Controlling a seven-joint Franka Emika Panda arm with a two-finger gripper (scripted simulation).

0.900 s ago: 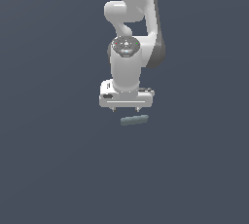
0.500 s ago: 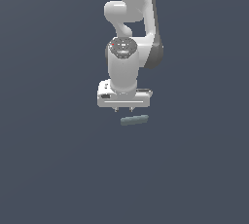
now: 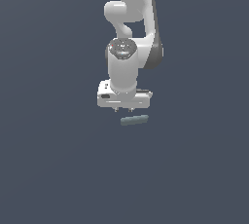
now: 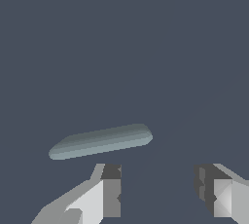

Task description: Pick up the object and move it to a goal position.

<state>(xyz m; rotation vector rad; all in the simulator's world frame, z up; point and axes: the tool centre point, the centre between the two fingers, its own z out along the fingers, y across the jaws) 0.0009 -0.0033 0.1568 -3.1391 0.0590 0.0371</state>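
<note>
The object is a small grey-teal bar with rounded ends [image 3: 134, 120] lying flat on the dark surface in the exterior view, just in front of and below the white gripper [image 3: 122, 109]. In the wrist view the bar [image 4: 100, 141] lies slightly tilted, beyond the fingertips and off toward one finger. The gripper [image 4: 158, 189] is open and empty, its two fingers [image 4: 111, 189] apart with a clear gap. The bar is not between them.
The white arm [image 3: 131, 33] rises behind the gripper toward the top of the exterior view. The surface [image 3: 58, 169] is a plain dark blue-grey all around. No goal marker shows.
The gripper has shifted slightly toward the exterior view's left. The bar has not moved.
</note>
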